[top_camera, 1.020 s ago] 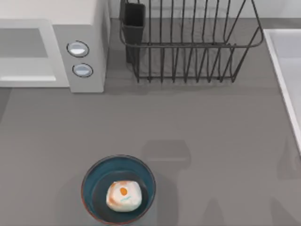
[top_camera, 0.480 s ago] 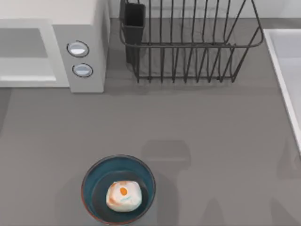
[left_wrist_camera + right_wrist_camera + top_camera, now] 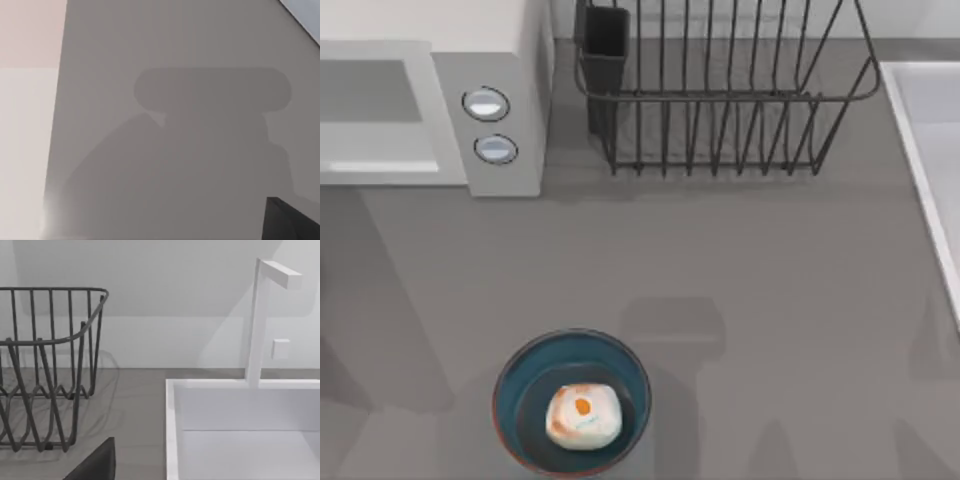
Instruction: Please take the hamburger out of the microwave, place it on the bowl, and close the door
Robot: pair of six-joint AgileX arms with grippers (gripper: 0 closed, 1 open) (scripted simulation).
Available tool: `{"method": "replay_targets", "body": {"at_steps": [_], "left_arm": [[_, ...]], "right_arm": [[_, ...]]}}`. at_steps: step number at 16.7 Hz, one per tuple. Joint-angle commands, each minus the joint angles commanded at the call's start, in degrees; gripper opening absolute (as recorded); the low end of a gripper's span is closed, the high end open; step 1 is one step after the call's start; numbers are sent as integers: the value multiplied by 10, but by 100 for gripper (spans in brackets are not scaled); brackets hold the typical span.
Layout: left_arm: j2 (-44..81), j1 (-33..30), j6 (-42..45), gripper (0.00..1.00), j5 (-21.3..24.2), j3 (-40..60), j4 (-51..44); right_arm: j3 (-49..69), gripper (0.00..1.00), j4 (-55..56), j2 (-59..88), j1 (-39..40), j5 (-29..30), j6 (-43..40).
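The hamburger is resting inside the bowl on the table, well in front of the microwave. The door is sitting flush against the microwave. Finger state: cannot tell for either arm.

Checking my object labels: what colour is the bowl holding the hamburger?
Deep blue bowl, thin rusty-brown rim, dark greyish inside; the top view shows it best.

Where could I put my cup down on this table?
The big grey patch between the dish rack and the bowl is bare, and so is the stretch right of the bowl toward the sink. It is crowded by the microwave and rack.
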Motion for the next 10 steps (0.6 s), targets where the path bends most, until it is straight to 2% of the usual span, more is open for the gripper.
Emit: {"method": "replay_targets", "body": {"at_steps": [6, 10], "left_arm": [[-8, -6, -9, 0, -5, -10, 3], [-94, -89, -86, 0, -51, -84, 30]], "right_arm": [[0, 100, 0, 0, 0, 0, 0], [0, 100, 0, 0, 0, 0, 0]]}}
